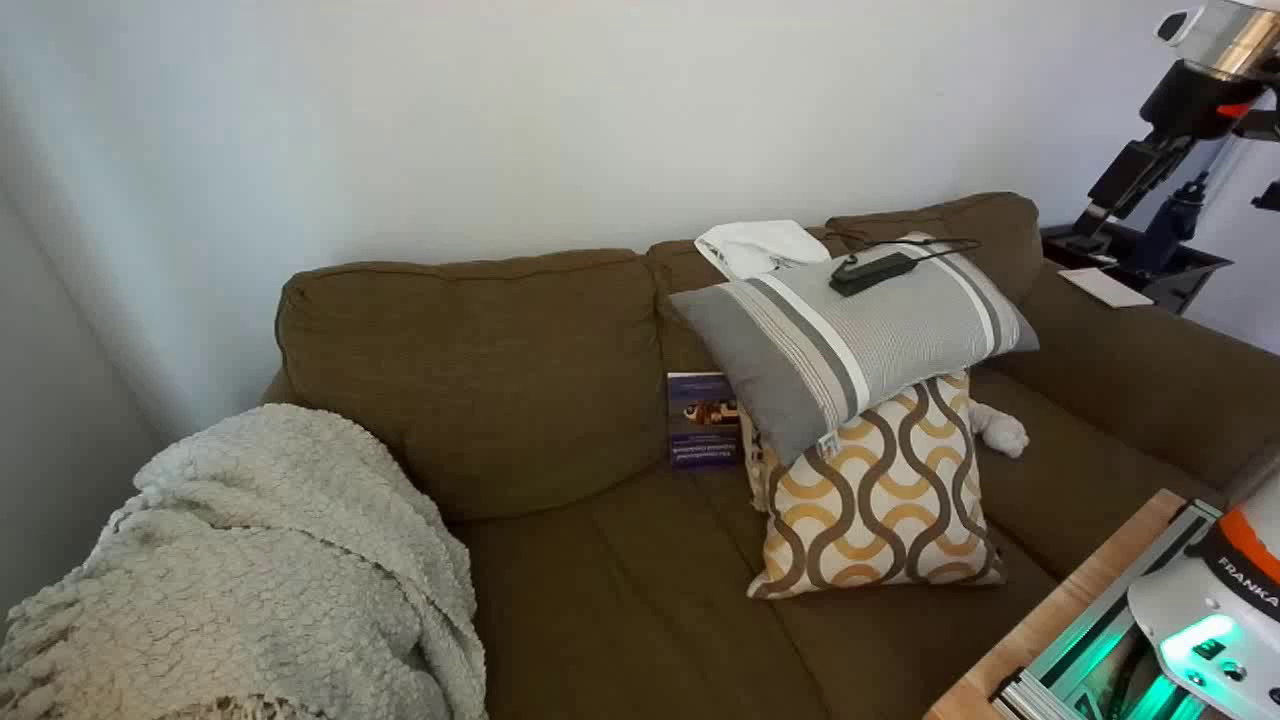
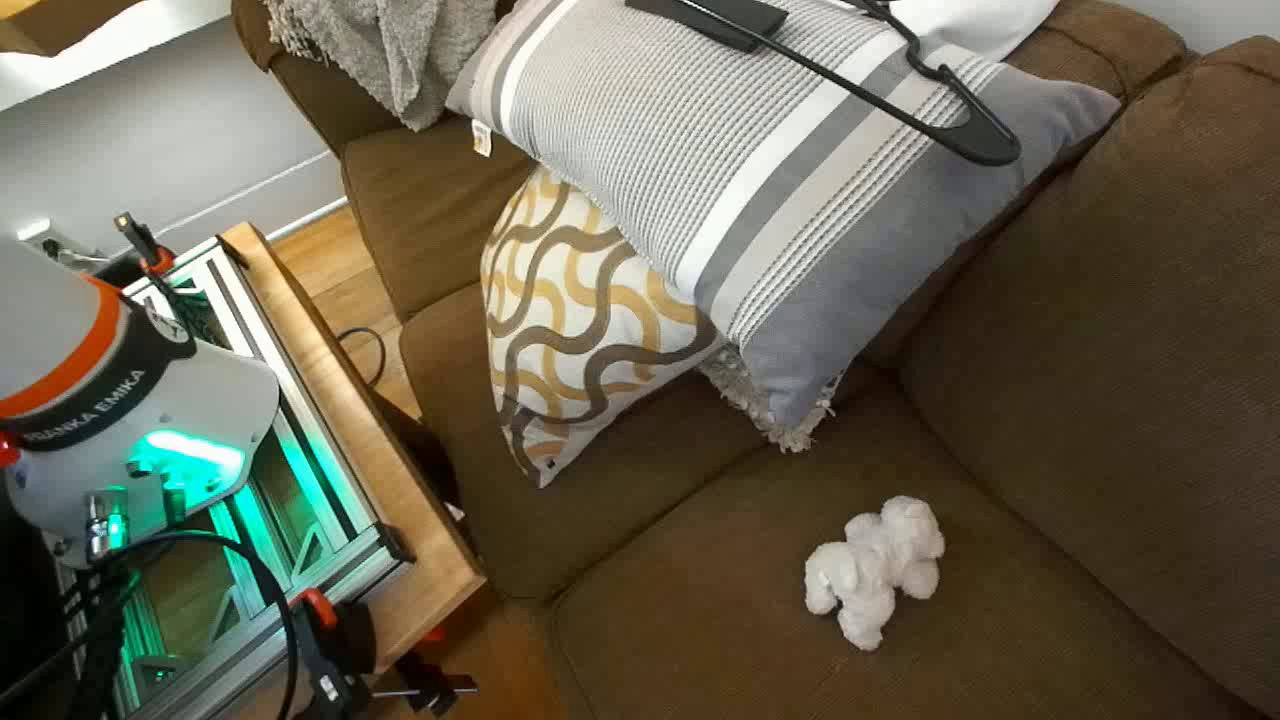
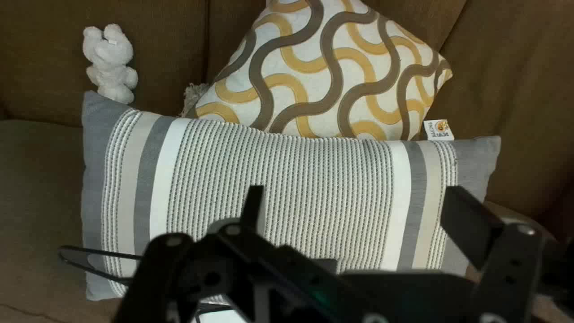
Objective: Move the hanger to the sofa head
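Observation:
The thin black hanger lies on top of the grey-and-white striped pillow in both exterior views [image 1: 880, 270] [image 2: 840, 80]. In the wrist view the hanger's thin loop [image 3: 96, 264] shows at the lower left, with its middle hidden behind my gripper. My gripper [image 3: 358, 208] is open with nothing between its fingers, and the striped pillow is seen beyond them. The gripper also shows at the upper right in an exterior view [image 1: 1130, 180], apart from the hanger and partly cut off by the frame edge. The sofa head [image 1: 470, 265] is the rounded top edge of the brown backrest.
The striped pillow [image 1: 930, 310] leans on a yellow-brown patterned pillow [image 1: 880, 490]. A white bag [image 1: 760, 247] lies on the backrest behind. A book [image 1: 702, 420], a white stuffed toy [image 2: 875, 570], a knitted blanket [image 1: 270, 560] and a black tray [image 1: 1190, 265] are around.

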